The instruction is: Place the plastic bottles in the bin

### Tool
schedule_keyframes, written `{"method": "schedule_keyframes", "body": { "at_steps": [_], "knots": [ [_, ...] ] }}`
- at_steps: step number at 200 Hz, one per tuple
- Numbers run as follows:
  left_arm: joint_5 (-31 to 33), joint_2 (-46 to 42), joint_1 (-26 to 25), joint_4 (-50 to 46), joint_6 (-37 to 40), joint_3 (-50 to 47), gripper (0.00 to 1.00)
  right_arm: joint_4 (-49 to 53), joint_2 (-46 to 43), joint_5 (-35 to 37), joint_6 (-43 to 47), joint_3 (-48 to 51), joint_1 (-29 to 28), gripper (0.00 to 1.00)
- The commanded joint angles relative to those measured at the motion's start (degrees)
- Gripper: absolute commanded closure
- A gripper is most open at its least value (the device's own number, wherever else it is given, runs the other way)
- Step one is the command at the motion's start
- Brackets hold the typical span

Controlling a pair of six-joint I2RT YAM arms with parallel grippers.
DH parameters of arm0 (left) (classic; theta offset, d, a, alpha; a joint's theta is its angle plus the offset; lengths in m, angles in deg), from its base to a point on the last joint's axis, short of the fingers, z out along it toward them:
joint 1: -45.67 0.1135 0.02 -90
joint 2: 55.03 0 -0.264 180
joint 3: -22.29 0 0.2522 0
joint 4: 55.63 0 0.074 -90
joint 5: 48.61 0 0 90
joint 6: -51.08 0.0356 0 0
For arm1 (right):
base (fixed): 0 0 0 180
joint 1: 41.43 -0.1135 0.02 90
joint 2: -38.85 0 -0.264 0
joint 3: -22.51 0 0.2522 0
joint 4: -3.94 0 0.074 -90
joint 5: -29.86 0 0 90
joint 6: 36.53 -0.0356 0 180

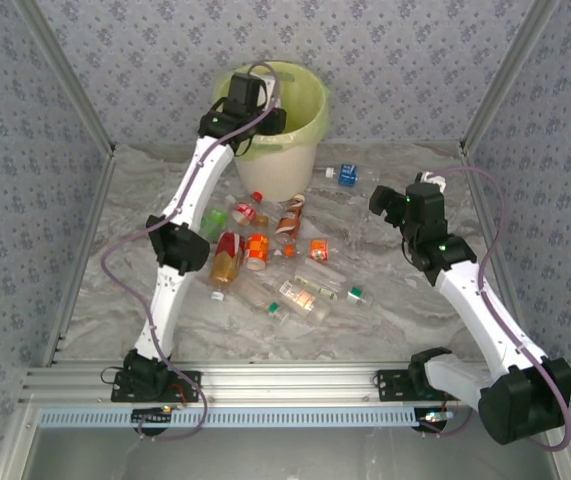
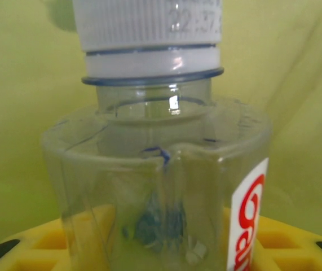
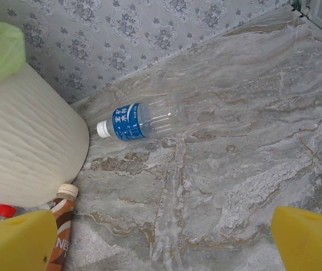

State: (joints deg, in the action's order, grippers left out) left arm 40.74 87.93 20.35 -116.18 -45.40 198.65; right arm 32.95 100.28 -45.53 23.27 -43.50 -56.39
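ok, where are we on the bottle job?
Done: can't tell, the left arm mostly hides the bin's inside. In hand: a clear white-capped bottle sits between the left fingers, over the yellow-green bag. Left: roughly a dozen bottles lie on the table in front of the bin, plus a blue-label bottle beside it. The right fingers are open and empty near that one.
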Motion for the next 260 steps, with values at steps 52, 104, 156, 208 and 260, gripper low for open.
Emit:
{"method": "schedule_keyframes", "body": {
  "at_steps": [52, 104, 156, 208, 260],
  "knots": [
    [-5.4, -9.82, -1.4, -9.07, 1.41, -0.36, 0.32, 0.09, 7.17, -0.17, 3.25, -2.24, 0.95, 0.0],
    [-9.22, -14.48, -1.39, -9.13, -0.75, -0.36, 0.11, -4.2, 17.75, -11.02, 16.9, -7.28, 3.53, 0.0],
    [-13.33, -19.23, -0.96, -10.59, -3.01, -0.7, 0.0, 7.73, 35.78, -26.11, 38.29, -25.88, 8.79, 0.0],
    [-13.18, -24.14, -0.96, -8.22, -5.8, -4.64, 0.01, 15.36, 54.14, -32.57, 58.8, -44.59, 10.51, 0.0],
    [-11.84, -35.31, -0.96, 0.32, -5.28, -23.54, 0.01, 25.48, 70.48, -34.21, 67.66, -64.56, 12.1, 0.0]
  ]
}}
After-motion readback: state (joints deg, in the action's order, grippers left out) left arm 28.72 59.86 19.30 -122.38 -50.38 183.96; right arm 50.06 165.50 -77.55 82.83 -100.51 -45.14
